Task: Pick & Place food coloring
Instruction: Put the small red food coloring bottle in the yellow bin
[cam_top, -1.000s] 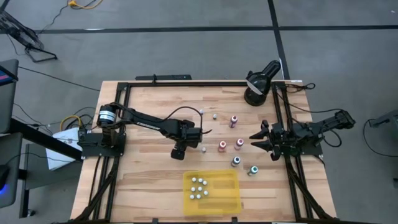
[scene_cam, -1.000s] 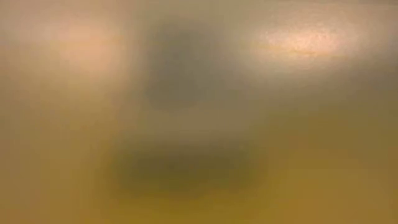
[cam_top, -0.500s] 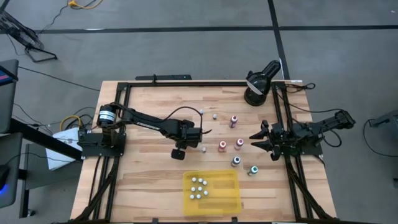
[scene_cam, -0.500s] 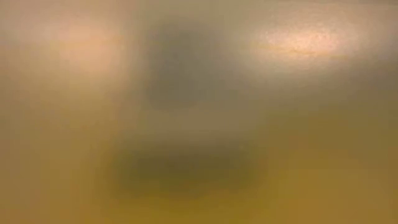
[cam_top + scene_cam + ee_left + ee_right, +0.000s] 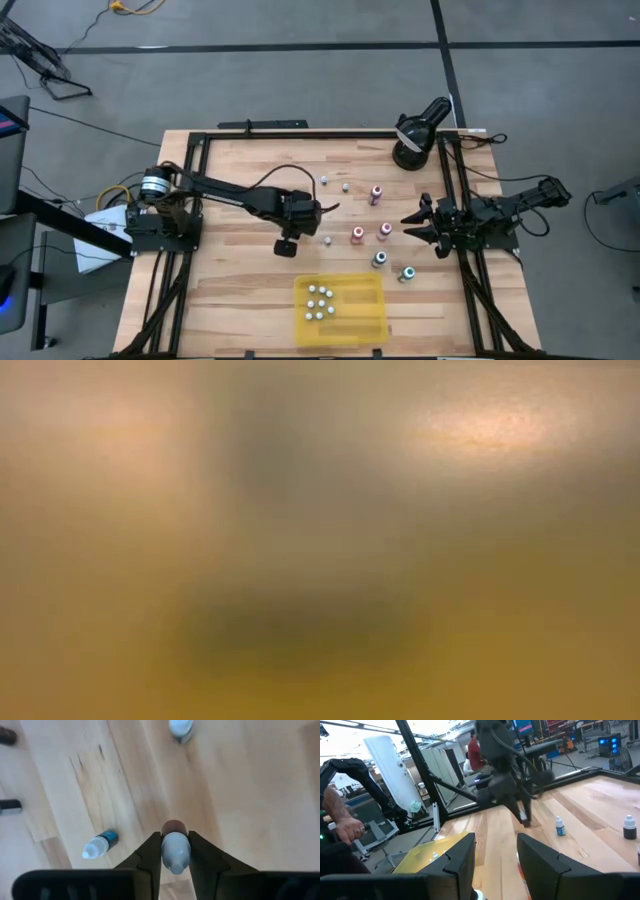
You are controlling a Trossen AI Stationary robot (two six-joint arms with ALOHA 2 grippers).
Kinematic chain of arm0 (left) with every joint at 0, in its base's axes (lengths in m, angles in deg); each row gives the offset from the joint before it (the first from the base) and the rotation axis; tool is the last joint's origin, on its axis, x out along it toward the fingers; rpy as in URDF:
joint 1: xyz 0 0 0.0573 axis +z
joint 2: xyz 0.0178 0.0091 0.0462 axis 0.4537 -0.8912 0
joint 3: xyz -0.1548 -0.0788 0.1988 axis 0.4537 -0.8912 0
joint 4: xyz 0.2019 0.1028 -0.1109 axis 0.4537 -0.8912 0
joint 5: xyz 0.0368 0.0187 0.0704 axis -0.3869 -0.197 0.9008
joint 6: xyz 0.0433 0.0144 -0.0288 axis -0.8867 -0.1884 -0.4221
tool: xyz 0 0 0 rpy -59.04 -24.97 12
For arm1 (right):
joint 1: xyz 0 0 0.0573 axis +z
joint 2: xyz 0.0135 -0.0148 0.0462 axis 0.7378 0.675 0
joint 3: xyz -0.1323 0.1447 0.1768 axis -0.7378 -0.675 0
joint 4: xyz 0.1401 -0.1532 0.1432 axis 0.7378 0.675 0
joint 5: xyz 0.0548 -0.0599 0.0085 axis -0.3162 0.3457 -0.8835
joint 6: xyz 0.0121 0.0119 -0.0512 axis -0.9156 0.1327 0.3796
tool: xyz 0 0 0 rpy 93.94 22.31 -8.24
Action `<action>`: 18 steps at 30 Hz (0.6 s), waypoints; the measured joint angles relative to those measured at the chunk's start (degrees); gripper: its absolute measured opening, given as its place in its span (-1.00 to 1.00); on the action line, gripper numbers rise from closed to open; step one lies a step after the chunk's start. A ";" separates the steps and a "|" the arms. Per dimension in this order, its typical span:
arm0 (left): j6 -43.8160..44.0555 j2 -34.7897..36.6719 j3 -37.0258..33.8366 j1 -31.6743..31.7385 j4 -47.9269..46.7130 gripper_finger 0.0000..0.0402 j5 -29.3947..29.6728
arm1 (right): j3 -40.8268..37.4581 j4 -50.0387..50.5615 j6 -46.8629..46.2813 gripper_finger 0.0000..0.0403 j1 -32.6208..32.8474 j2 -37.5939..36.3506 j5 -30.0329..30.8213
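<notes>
Eight white-capped bottles [image 5: 319,299] upright inside yellow tray [image 5: 370,318].

Food coloring bottle [image 5: 175,851] (white-capped) in left pincer [image 5: 174,856]

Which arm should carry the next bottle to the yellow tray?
Left. The left gripper is shut on a food coloring bottle over mid-table, with the yellow tray nearby. The right gripper waits open at the right edge.
</notes>
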 joint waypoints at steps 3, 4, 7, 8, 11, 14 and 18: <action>1.05 3.07 0.00 -1.42 -0.90 -0.63 -0.03 | 0.01 0.00 0.00 -0.31 0.01 0.00 -0.01; 1.33 4.12 0.00 -1.98 -1.29 -0.62 -0.05 | 0.01 0.01 0.00 -0.31 0.01 0.00 -0.02; 1.53 6.90 0.02 -3.81 -3.30 -0.62 -0.08 | 0.00 0.02 0.00 -0.32 0.00 0.00 -0.02; 1.86 7.70 0.02 -4.48 -4.04 -0.63 -0.10 | 0.00 0.02 0.00 -0.32 0.02 -0.01 -0.02; 4.24 9.58 0.04 -6.32 -5.25 -0.65 -0.18 | 0.01 0.02 0.00 -0.32 0.01 0.00 -0.02; 7.10 10.10 0.06 -7.89 -5.33 -0.65 -0.17 | 0.02 0.02 0.00 -0.31 0.02 -0.02 -0.02; 9.45 9.69 1.57 -10.08 -5.59 -0.62 0.10 | 0.02 0.02 0.00 -0.32 0.02 0.00 -0.02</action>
